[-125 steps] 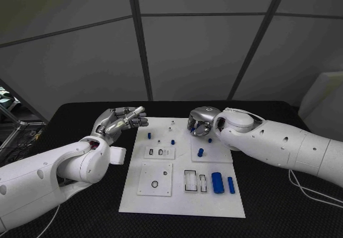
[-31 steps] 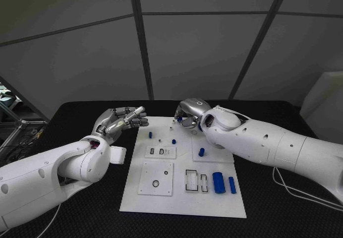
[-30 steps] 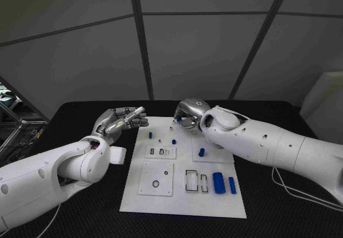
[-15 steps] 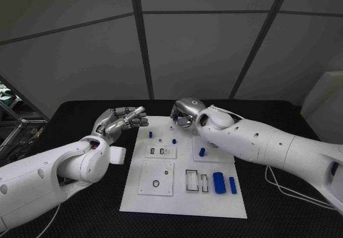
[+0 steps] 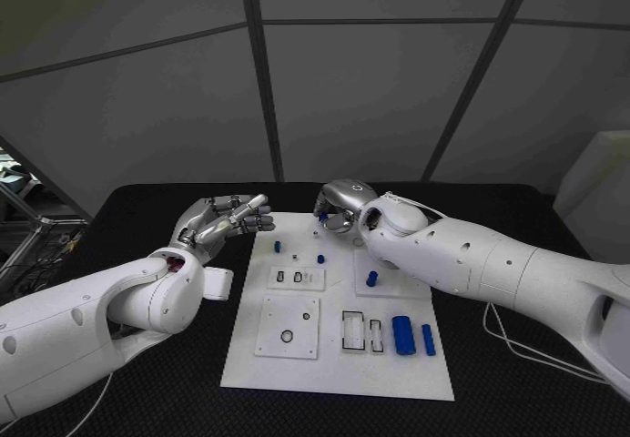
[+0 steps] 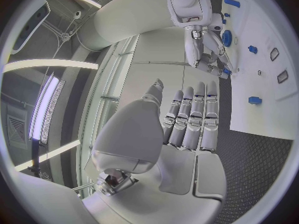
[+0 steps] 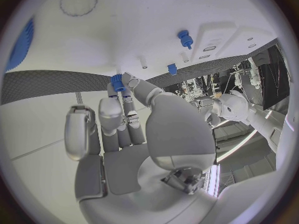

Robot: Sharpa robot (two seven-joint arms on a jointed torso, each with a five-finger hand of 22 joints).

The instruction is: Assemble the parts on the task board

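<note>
Several small blue plastic parts (image 5: 401,335) lie loose on the flat white rectangular task board (image 5: 335,373) in the middle of the black table (image 5: 525,382), so I judge the assembly is at an early stage and most of the work is left. One little blue gear (image 7: 117,82) is pinched in the fingertips of the right hand (image 5: 339,210), above the far edge of the board. The left hand (image 5: 223,219) hovers beside the board's far left corner, fingers nearly straight and side by side, holding nothing.

No legible text or labels.
</note>
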